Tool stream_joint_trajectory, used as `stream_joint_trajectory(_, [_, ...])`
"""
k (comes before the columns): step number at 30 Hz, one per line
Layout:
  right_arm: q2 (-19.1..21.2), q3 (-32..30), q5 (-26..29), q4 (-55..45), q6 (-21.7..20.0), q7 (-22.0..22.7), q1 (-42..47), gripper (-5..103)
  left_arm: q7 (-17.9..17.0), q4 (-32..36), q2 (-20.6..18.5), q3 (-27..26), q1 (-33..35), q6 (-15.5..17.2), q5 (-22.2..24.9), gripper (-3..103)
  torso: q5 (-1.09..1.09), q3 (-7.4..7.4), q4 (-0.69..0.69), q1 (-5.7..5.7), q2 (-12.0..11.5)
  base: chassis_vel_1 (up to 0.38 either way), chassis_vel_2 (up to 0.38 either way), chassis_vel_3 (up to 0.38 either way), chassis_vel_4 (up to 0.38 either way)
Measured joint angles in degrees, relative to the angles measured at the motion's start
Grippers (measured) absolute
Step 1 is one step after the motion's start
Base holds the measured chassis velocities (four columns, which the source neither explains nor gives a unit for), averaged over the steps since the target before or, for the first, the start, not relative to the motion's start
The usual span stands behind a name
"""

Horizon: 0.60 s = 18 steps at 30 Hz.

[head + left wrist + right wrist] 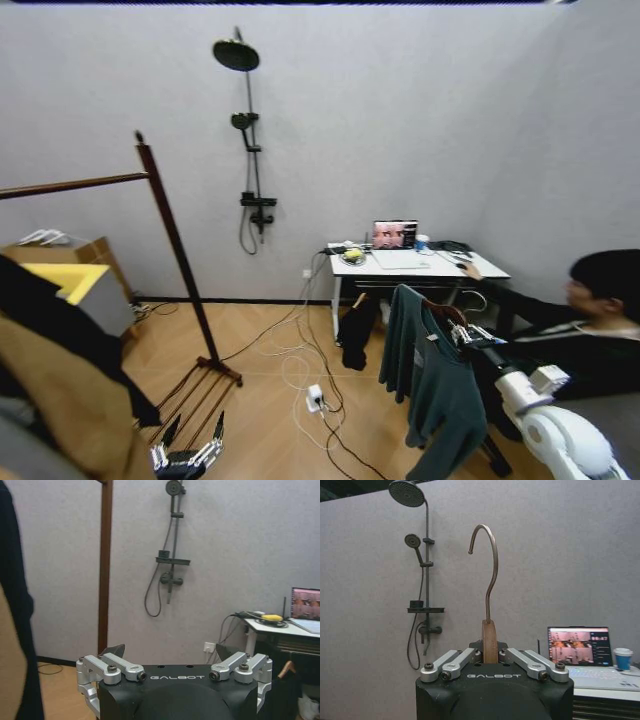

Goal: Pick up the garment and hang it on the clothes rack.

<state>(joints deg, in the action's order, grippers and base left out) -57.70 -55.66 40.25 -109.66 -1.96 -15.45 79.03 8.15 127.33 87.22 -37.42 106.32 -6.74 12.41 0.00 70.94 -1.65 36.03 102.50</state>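
Garment (pixel 435 385) and its wooden hanger (pixel 489 640) hang from your right gripper (pixel 462 333), whose fingers are clamped on the hanger's neck with the metal hook (pixel 486 565) standing upright just above them. You are in the carrying step, I judge: the clothes rack (pixel 172 235) stands well apart on the far side, beyond your left gripper (pixel 186 458), which idles low with its fingers spread. Next, bring the hook above the rack's bar (pixel 72 185) and lower it on, keeping clear of the coats beside that left gripper.

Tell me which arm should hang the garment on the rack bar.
Right. The right gripper is shut on the wooden hanger carrying the garment, hook upright. The left gripper hangs open and empty, low near the clothes rack.
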Motion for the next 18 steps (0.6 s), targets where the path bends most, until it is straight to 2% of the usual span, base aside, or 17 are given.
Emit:
stream_joint_trajectory(6, [0.12,-0.39,0.18,-0.84,-0.09,0.00,0.40,9,0.00,0.00,0.00,0.00,0.00,0.00,0.00,100,0.00,-0.02,0.00,-0.02,-0.03,0.117,0.116,0.129,0.115])
stream_joint_trajectory(18, [0.71,-0.80,1.64,-7.37,-2.86,1.15,0.72,9,0.00,0.00,0.00,-0.01,0.00,0.00,0.00,100,0.00,-0.04,0.01,-0.05,-0.09,0.132,0.119,0.124,0.121])
